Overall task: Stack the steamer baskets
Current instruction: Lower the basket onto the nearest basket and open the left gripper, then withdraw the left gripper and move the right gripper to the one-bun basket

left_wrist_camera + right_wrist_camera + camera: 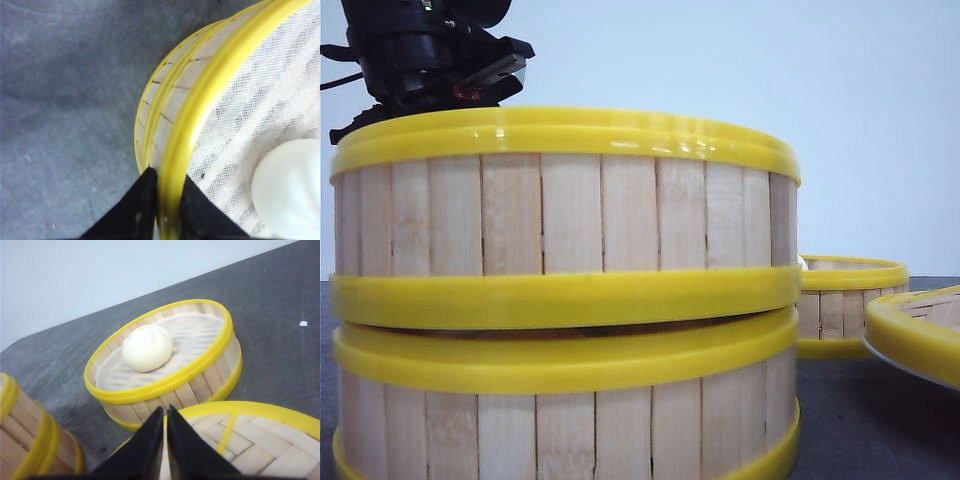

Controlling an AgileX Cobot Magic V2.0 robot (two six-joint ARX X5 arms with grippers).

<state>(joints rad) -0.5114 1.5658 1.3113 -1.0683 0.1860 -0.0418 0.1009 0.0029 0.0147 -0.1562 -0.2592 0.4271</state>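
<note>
Two steamer baskets fill the front view. The upper basket (pixel 570 215) is held just above the lower basket (pixel 570 420), with a thin dark gap between their yellow bands. My left gripper (pixel 169 175) is shut on the upper basket's top rim (pixel 200 100), one finger outside the wall and one inside. Inside lie a white mesh cloth and a white bun (pixel 290 190). A third basket (pixel 165 365) stands apart on the table and holds a bun (pixel 147 347). My right gripper (pixel 165 410) is shut on the edge of a woven lid (pixel 250 435) with a yellow rim.
The lid (pixel 920 335) hangs tilted at the right edge of the front view, in front of the third basket (pixel 845 300). The table is dark grey cloth (pixel 860 420). A pale wall stands behind. The two baskets show beside the lid in the right wrist view.
</note>
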